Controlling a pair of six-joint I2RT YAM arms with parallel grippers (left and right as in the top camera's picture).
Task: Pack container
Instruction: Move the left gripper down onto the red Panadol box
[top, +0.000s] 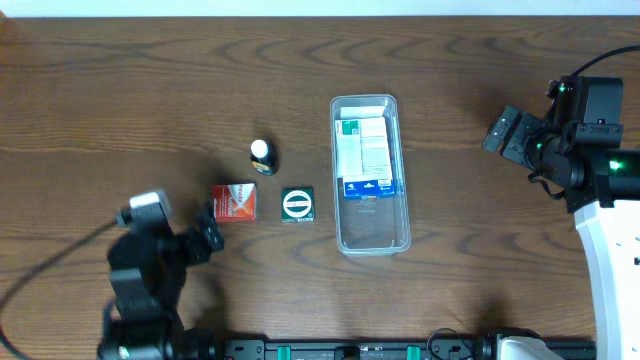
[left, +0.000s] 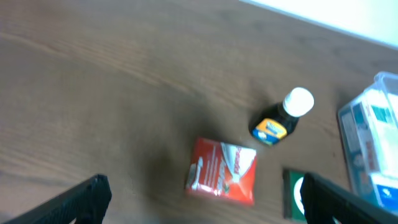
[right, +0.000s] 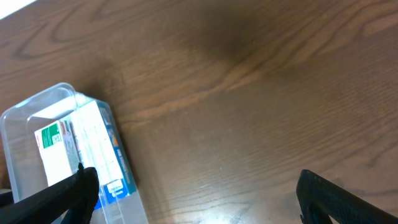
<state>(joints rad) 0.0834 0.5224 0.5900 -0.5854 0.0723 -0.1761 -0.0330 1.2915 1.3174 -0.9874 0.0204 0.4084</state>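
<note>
The clear plastic container (top: 371, 236) lies lengthwise at the table's centre with white, green and blue boxes (top: 365, 152) in its far half. It also shows in the right wrist view (right: 25, 118) and at the edge of the left wrist view (left: 380, 84). A red box (top: 234, 201), a dark green box (top: 297, 204) and a small dark bottle with a white cap (top: 262, 154) stand left of it. My left gripper (top: 206, 232) is open, just short of the red box (left: 222, 171). My right gripper (top: 508, 131) is open and empty, right of the container.
The dark green box (left: 293, 191) and the bottle (left: 283, 116) lie between the red box and the container. The white right forearm reaches in along the overhead view's right edge. A black rail runs along the front edge (top: 350, 350).
</note>
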